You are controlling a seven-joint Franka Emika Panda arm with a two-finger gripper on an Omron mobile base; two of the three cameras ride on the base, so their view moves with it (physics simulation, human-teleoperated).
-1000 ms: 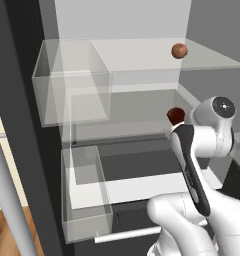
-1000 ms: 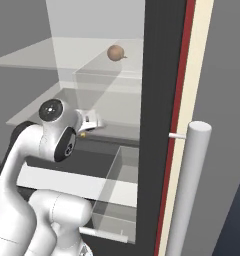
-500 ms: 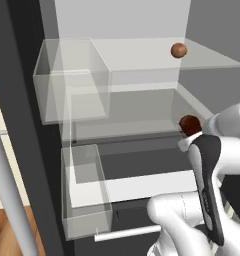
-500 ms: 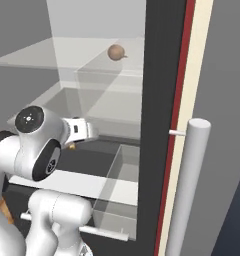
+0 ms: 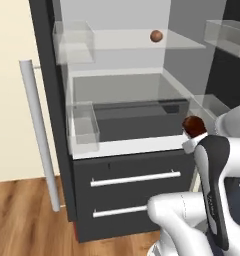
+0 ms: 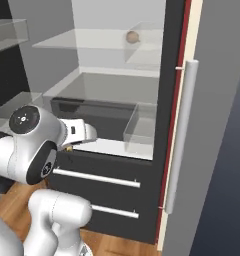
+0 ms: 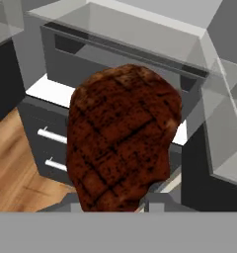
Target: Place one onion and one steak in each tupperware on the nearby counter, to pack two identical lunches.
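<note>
My gripper is shut on a dark reddish-brown steak with grill marks, which stands up large in the hand view. In the left base view the steak sits on top of the white hand, in front of the open fridge's right side. An orange-brown onion rests on the top glass shelf, and the right base view also has the onion there. The hand points at the fridge's lower shelf. The tupperware and the counter are out of view.
The fridge stands open with glass shelves and clear bins. Two dark drawers with silver handles sit below. A long grey door handle runs down the right door, another down the left. Wooden floor lies below.
Both base views have shifted back from the fridge, so the drawers and floor now show. The arm has drawn back out of the shelf with the steak still gripped.
</note>
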